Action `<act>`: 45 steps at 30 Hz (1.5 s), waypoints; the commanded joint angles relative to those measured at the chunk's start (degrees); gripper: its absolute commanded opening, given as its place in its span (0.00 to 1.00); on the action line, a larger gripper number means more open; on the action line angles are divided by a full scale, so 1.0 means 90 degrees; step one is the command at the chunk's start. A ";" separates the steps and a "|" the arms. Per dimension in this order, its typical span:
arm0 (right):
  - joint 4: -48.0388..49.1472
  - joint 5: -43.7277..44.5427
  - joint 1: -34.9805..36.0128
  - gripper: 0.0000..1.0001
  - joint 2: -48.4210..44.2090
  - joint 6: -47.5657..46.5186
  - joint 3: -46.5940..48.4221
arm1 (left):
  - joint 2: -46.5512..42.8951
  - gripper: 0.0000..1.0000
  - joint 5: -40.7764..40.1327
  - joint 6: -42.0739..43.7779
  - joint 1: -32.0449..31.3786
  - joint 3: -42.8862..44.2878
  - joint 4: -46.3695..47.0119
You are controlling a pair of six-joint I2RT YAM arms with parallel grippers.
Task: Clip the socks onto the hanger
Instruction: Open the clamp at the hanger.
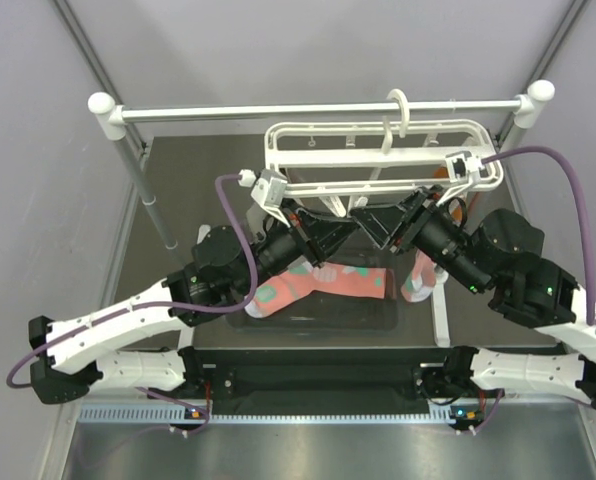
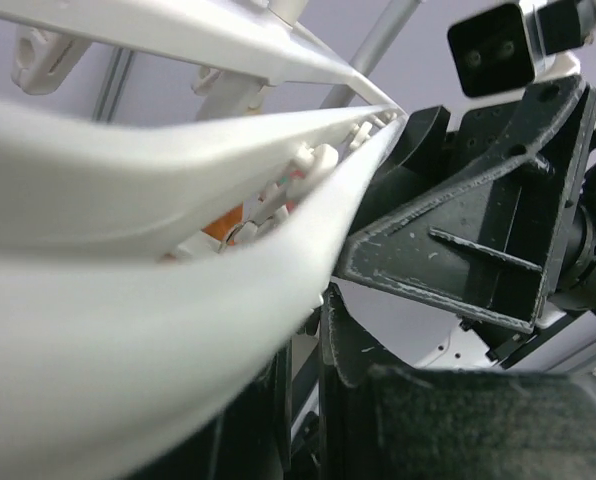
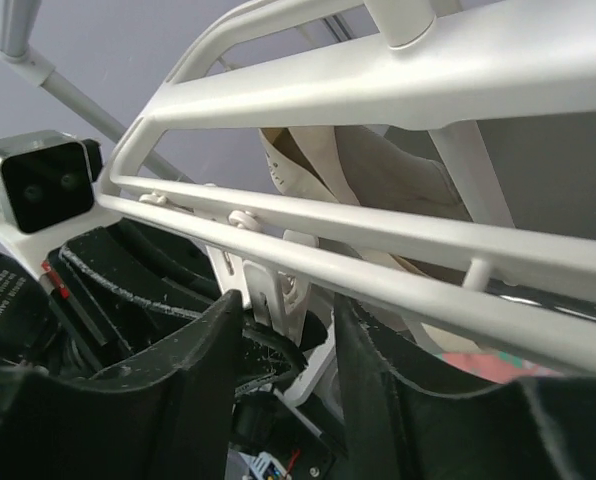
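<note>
Our right gripper point(image 3: 288, 308) stands spread around a clip point(image 3: 270, 290) on the hanger point(image 3: 398, 238). Whether our left gripper point(image 1: 334, 228) pinches, we cannot tell.

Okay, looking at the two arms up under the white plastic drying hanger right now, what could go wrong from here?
1. The white plastic drying hanger hangs only by its hook on the metal rail; a push might swing or unhook it.
2. The left gripper and right gripper work tip to tip, so they may collide.
3. The salmon-pink spotted socks lie below; one could miss the white clip.
</note>
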 commanded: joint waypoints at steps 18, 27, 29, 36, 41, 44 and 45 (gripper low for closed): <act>0.1218 -0.0269 0.0035 0.57 0.0031 0.0145 -0.0210 | -0.0349 0.00 0.0556 -0.2367 0.0105 -0.0785 0.1864; 0.1804 -0.0298 0.0035 0.53 -0.0145 0.0232 -0.0649 | -0.0280 0.00 0.0634 -0.2612 0.0125 -0.1049 0.2255; 0.1941 -0.0240 0.0045 0.50 -0.0223 0.0291 -0.0747 | -0.0232 0.00 0.0682 -0.2651 0.0125 -0.1049 0.2284; 0.2254 -0.0074 0.0035 0.44 -0.0418 0.0359 -0.0933 | -0.0143 0.00 0.0820 -0.2904 0.0125 -0.1195 0.2548; 0.2391 -0.0064 0.0035 0.43 -0.0428 0.0428 -0.1011 | -0.0114 0.00 0.0829 -0.2944 0.0144 -0.1254 0.2636; 0.2371 -0.0112 0.0035 0.40 -0.0379 0.0457 -0.0953 | -0.0095 0.00 0.0859 -0.2963 0.0144 -0.1254 0.2665; 0.2342 -0.0122 0.0035 0.40 -0.0360 0.0447 -0.0943 | -0.0085 0.00 0.0878 -0.2983 0.0144 -0.1254 0.2685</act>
